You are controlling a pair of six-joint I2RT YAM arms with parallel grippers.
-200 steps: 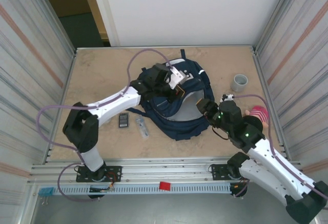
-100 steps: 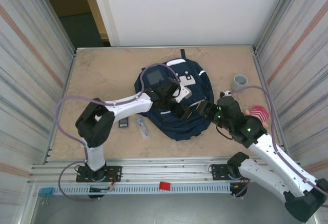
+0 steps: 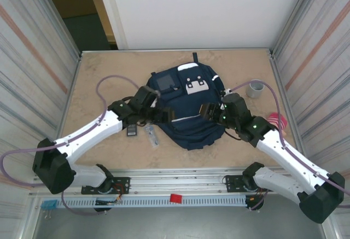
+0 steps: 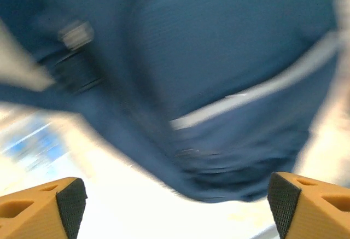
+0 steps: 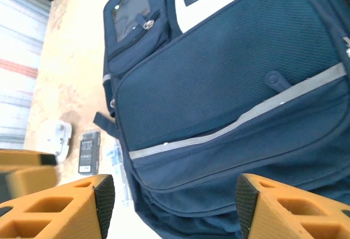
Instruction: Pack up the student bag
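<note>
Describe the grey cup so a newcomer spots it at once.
The navy student bag lies in the middle of the table. Right of it, toward the far right corner, stands the grey cup. It is plain, round and open-topped, unlike the pink striped item nearby.

Beige speckled table (image 3: 104, 69), corrugated metal side walls (image 3: 33, 58), white back panel (image 3: 197, 9), dark opening (image 3: 82, 28) at top left

The student bag (image 3: 188, 108), a large navy blue fabric backpack, is lying flat in the middle of the table (image 3: 109, 69) with its front panel facing up. Its top end is pointing to the far side and its rounded bottom toward the near edge. A small grey window (image 3: 165, 81) and white buckle patches (image 3: 196, 85) are showing on its far half, and a pale reflective stripe (image 5: 235, 124) is running across the mesh-textured front.
</note>
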